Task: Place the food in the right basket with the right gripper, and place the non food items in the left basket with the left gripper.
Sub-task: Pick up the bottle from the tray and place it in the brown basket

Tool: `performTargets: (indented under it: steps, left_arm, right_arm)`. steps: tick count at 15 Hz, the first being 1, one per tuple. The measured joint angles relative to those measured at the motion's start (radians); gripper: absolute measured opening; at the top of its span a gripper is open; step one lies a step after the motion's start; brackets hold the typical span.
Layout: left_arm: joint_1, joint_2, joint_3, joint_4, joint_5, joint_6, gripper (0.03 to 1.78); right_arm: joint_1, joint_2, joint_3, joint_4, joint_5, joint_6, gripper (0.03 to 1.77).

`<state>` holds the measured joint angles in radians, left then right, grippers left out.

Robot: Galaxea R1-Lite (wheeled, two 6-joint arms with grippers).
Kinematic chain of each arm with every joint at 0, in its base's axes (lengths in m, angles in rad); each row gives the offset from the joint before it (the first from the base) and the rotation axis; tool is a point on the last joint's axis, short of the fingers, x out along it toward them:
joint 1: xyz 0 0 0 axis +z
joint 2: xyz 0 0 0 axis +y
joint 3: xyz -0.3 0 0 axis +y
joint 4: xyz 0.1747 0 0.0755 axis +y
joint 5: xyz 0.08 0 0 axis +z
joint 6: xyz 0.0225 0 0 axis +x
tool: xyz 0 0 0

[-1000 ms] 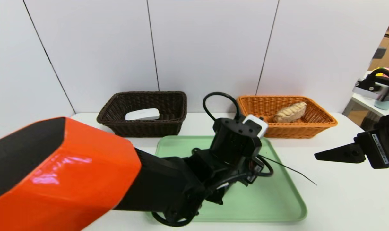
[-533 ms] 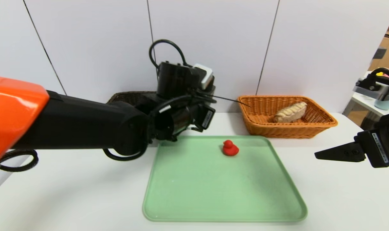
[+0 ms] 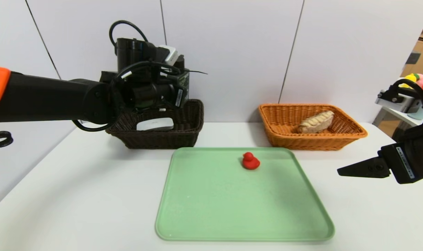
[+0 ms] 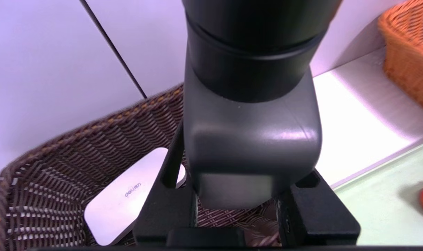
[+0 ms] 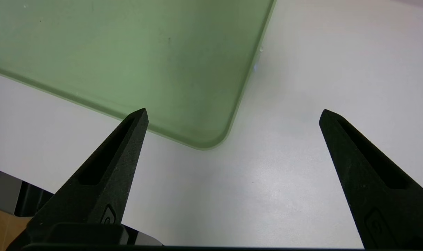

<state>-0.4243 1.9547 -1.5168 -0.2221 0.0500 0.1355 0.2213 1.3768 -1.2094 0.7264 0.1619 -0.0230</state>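
ACCESS | left end effector hangs over dark basket, blocking entry from above; white box fills part of its floor | orange basket open above, bread inside | green tray bare except red duck | right end effector fingers spread above surface, beside tray corner

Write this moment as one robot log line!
left gripper: holds dark object over brown basket | right gripper: open, idle | red duck: on tray
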Motion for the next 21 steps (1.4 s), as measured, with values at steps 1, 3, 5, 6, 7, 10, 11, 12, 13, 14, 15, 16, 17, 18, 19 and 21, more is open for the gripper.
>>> performTargets:
  steps: [1, 3, 5, 6, 7, 10, 11, 12, 13, 14, 15, 16, 17, 18, 19, 21]
  left_arm:
    - [0.014, 0.023, -0.005, -0.002, -0.005, -0.001, 0.60]
    - [0.039, 0.083, -0.034, -0.017, -0.004, -0.006, 0.60]
    - [0.046, 0.142, -0.063, -0.030, -0.003, -0.008, 0.60]
    - [0.049, 0.171, -0.074, -0.034, -0.003, -0.009, 0.60]
    - [0.050, 0.191, -0.079, -0.034, -0.004, -0.010, 0.60]
    - [0.050, 0.234, -0.093, -0.036, -0.003, -0.014, 0.60]
    - [0.049, 0.243, -0.098, -0.035, -0.003, -0.019, 0.60]
    - [0.049, 0.250, -0.100, -0.035, -0.003, -0.020, 0.60]
    - [0.050, 0.254, -0.102, -0.034, -0.004, -0.021, 0.71]
    - [0.051, 0.257, -0.103, -0.035, -0.004, -0.021, 0.84]
    - [0.050, 0.260, -0.103, -0.035, -0.003, -0.023, 0.94]
    - [0.048, 0.262, -0.103, -0.035, -0.003, -0.029, 1.03]
    - [0.047, 0.263, -0.103, -0.035, -0.003, -0.034, 1.11]
    - [0.047, 0.260, -0.103, -0.035, -0.003, -0.036, 1.19]
    - [0.047, 0.254, -0.102, -0.032, -0.003, -0.036, 1.25]
    - [0.047, 0.228, -0.101, -0.026, -0.003, -0.034, 1.35]
  right_arm:
    - [0.000, 0.002, 0.001, 0.001, 0.002, 0.000, 1.70]
    - [0.000, 0.005, 0.004, 0.000, -0.001, 0.000, 1.70]
    - [-0.001, 0.005, 0.004, 0.001, -0.003, 0.001, 1.70]
    - [-0.001, 0.005, 0.005, 0.001, -0.005, 0.002, 1.70]
    - [-0.001, 0.005, 0.005, 0.001, -0.005, 0.002, 1.70]
    - [-0.002, 0.006, 0.005, 0.001, -0.005, 0.002, 1.70]
    - [-0.002, 0.007, 0.005, 0.001, -0.004, 0.002, 1.70]
    - [-0.002, 0.006, 0.005, 0.001, -0.004, 0.002, 1.70]
    - [-0.002, 0.006, 0.005, 0.001, -0.004, 0.002, 1.70]
    - [-0.002, 0.006, 0.005, 0.001, -0.004, 0.002, 1.70]
    - [-0.002, 0.005, 0.005, 0.001, -0.004, 0.002, 1.70]
    - [-0.002, 0.004, 0.005, 0.001, -0.004, 0.002, 1.70]
    - [-0.002, 0.004, 0.006, 0.001, -0.004, 0.002, 1.70]
    - [-0.002, 0.003, 0.006, 0.001, -0.004, 0.002, 1.70]
    - [-0.001, 0.002, 0.006, 0.001, -0.002, 0.002, 1.70]
    - [-0.001, 0.000, 0.007, 0.001, -0.003, 0.002, 1.70]
